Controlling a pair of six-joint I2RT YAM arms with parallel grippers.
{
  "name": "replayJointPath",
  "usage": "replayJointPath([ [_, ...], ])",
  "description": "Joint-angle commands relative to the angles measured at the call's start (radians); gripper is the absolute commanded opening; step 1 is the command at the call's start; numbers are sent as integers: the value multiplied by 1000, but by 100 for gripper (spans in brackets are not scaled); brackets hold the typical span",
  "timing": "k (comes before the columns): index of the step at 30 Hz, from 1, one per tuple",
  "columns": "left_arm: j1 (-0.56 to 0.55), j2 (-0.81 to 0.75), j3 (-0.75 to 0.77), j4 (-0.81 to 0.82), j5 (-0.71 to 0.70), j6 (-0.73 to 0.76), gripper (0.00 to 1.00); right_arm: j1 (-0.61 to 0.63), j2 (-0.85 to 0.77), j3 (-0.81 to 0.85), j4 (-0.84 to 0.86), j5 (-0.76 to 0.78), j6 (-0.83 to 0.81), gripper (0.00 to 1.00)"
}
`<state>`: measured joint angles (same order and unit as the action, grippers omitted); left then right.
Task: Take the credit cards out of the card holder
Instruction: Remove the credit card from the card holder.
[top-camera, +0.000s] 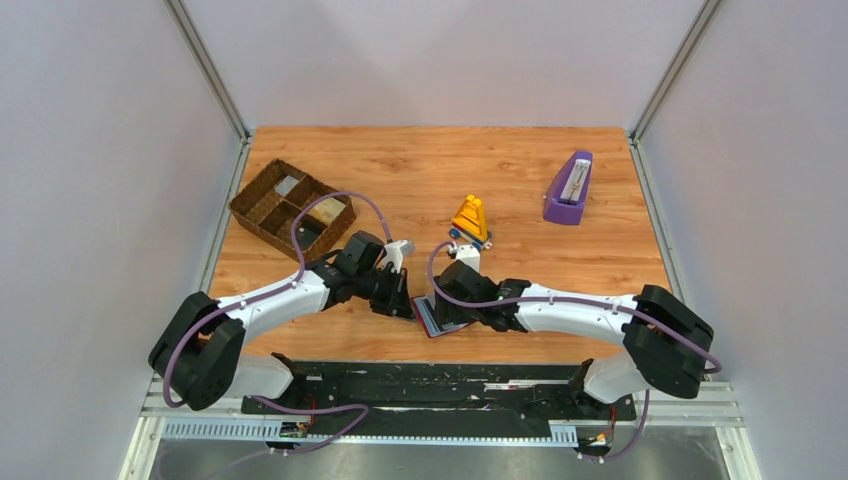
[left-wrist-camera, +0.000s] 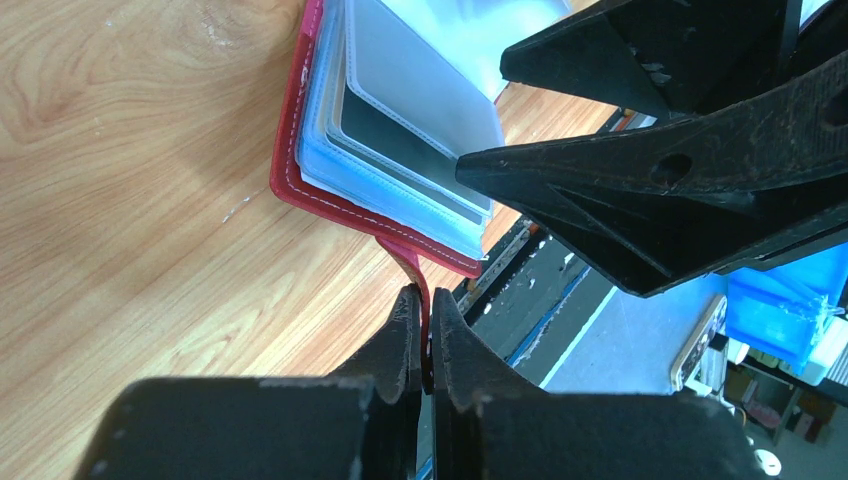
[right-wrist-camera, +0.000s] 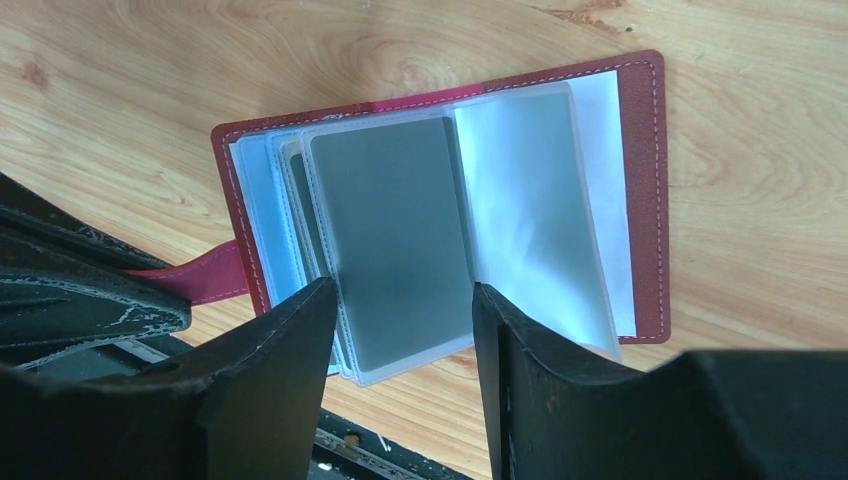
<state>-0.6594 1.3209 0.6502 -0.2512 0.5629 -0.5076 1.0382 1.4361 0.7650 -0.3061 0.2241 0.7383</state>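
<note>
The open card holder (right-wrist-camera: 640, 200) lies on the counter (top-camera: 450, 170). The left claw (left-wrist-camera: 425, 330) pinches its snap tab (right-wrist-camera: 200, 280). The right claw (right-wrist-camera: 400, 310), half-open, straddles a grey sleeve (right-wrist-camera: 390, 230).

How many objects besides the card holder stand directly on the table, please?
3: a wicker basket at the far left, a yellow cone mid-table, and a purple stand at the far right; others may be hidden.

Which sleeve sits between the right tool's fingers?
The top sleeve of the stack by the tab, showing a grey card. The flipped sleeve beside it is pale and lies over the other cover.
</note>
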Motion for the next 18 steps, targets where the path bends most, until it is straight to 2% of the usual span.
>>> replayJointPath([
  [1,0,3,43,-1,1,23,0,-7,-30,-3,-14,40,-8,53],
  [12,1,17,62,-52,-72,29,0,-39,-105,-33,-112,123,38,52],
  [18,4,46,93,-83,-120,35,0,-110,-124,-88,-75,79,12,52],
])
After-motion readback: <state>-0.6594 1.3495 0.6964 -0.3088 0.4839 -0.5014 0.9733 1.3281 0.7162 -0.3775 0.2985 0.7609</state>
